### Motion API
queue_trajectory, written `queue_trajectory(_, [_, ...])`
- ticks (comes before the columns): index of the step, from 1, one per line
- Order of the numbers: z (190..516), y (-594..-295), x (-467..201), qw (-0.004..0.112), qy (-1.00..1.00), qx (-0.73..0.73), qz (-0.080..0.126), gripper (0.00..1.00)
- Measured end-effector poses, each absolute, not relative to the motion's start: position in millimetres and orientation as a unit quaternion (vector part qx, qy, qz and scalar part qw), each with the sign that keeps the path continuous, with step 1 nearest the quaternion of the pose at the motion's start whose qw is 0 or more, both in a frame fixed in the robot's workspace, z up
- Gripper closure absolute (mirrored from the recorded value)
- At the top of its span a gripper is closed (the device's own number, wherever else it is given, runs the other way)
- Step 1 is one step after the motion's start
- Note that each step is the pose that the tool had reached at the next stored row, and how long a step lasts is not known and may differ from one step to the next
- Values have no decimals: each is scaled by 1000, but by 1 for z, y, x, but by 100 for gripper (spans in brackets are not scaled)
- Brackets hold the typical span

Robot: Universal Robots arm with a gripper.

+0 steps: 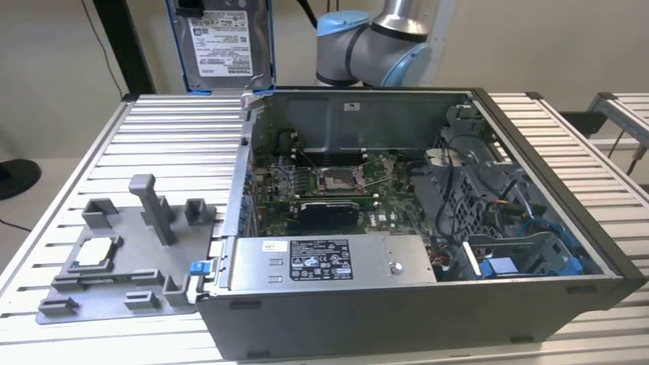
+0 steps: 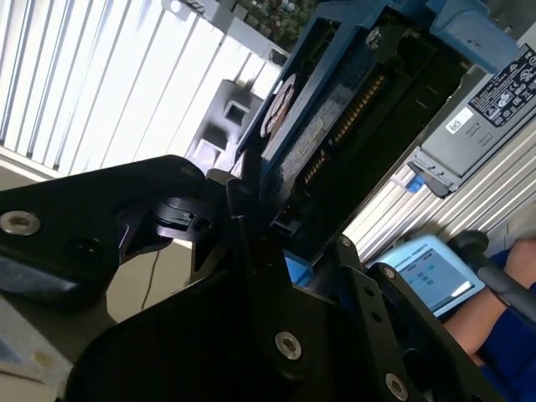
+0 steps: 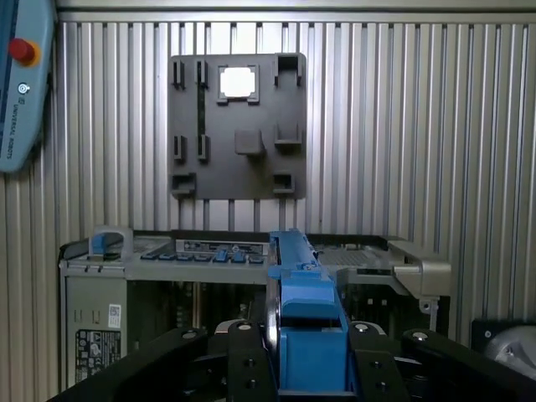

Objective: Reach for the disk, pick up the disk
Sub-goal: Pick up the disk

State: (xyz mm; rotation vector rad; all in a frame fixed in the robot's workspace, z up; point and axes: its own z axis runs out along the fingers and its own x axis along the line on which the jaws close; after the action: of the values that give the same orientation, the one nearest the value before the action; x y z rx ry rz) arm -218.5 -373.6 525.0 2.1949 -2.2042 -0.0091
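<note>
On the ribbed metal surface (image 1: 91,152), a grey plastic stand (image 1: 121,251) lies at nine o'clock of the open computer case (image 1: 385,319). Beyond, at the case's eleven o'clock, the blue-bracketed silver metal hard disk (image 1: 228,46) hangs upright, clear of the surface. In the first wrist view the black end effector (image 3: 303,335) is clamped on it, fingers (image 3: 247,360) pressing both faces.

1. A slatted metal table (image 1: 91,152) carries an open computer case (image 1: 406,319).
2. Inside lie a green circuit board (image 1: 345,179), a labelled power supply (image 1: 324,262) and blue cables (image 1: 552,226).
3. A grey stand (image 1: 121,266) with upright posts lies just beside the case, on the exterior view's left; a small silver chip (image 1: 96,249) sits in it.
4. In the second wrist view, a blue-sleeved arm (image 2: 502,327) is near a lit tablet (image 2: 427,272).
</note>
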Motion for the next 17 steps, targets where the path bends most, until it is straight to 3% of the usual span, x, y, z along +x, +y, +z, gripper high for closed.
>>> queue_trajectory(17, [525, -374, -173, 15, -708, 706, -3, 100])
